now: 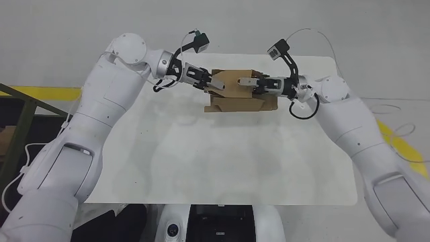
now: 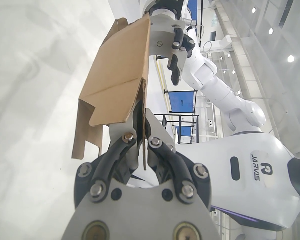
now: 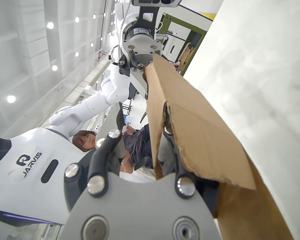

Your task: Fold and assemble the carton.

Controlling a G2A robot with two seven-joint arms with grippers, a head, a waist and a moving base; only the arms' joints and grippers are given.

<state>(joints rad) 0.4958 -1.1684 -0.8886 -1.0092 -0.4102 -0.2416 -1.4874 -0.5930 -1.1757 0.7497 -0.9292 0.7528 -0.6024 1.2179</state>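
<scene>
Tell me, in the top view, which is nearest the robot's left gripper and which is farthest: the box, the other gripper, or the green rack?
1. The box, clamped in the left gripper itself.
2. The right gripper, at the other end of it.
3. The green rack, far off at the view's left edge.

The site is a robotics test hall or laboratory of industrial type. The white table [image 1: 201, 168] stands on a plain grey floor [image 1: 201, 13], with a yellow marking line [image 1: 47, 93] on the floor beside the table at the robot's left and a green metal frame [image 1: 35, 101] next to that line. Above the table, a high white gridded ceiling carries rows of round lamps [image 3: 50, 25], and well behind the table stand blue partition panels [image 2: 181, 101] on black frames.
</scene>
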